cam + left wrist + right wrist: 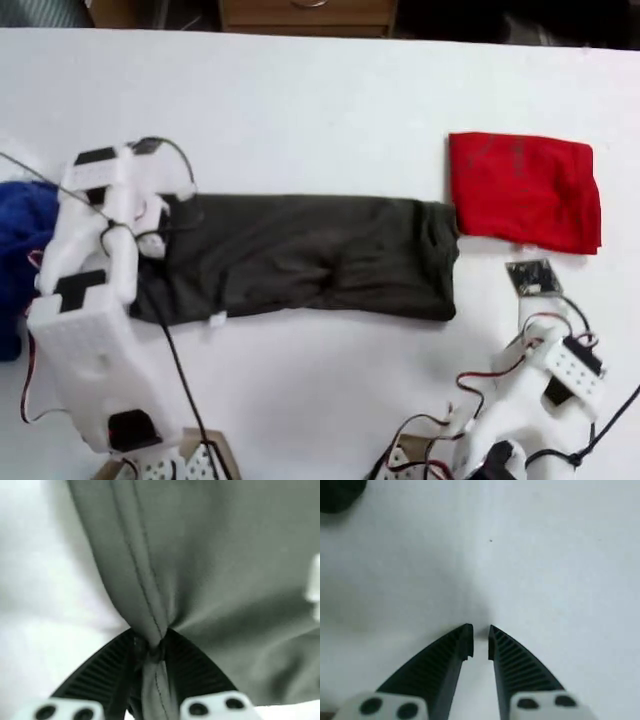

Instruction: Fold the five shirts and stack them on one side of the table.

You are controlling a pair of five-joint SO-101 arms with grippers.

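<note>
High view: white, smooth worktop (320, 100). A dark grey-green shirt (310, 255) lies flat across the middle as one long band, softly creased, with a rumpled ridge low on its middle part. Its right end stops just beside a red shirt (525, 190). The red shirt is folded into a compact, roughly rectangular pad, far right side. A blue shirt (18, 235) sits bunched at the left edge of the worktop, unfolded, partly behind the left arm (85, 320).

The left arm, of white plastic with black cabling, stretches from the near left corner to the left end of the dark shirt. Left claw (155, 222) sits on that end.

Left wrist view: left claw (151, 642) closed on the dark shirt (225, 570). Its black ribbed fingers (102, 667) pinch a narrow gather of cloth. The fabric is a fine matte weave. A stitched seam runs along the fold straight into the pinch, and creases fan out from the grip point. Pale worktop (40, 605) shows beside the cloth.

Right wrist view: right claw (480, 637) over bare worktop (545, 555). Same black ribbed fingers (520, 665), tips all but closed with a thin slit between them, nothing held.

High view, right arm (540, 380): folded back at the near right corner, well apart from the dark shirt, red and black wires looped around it
</note>
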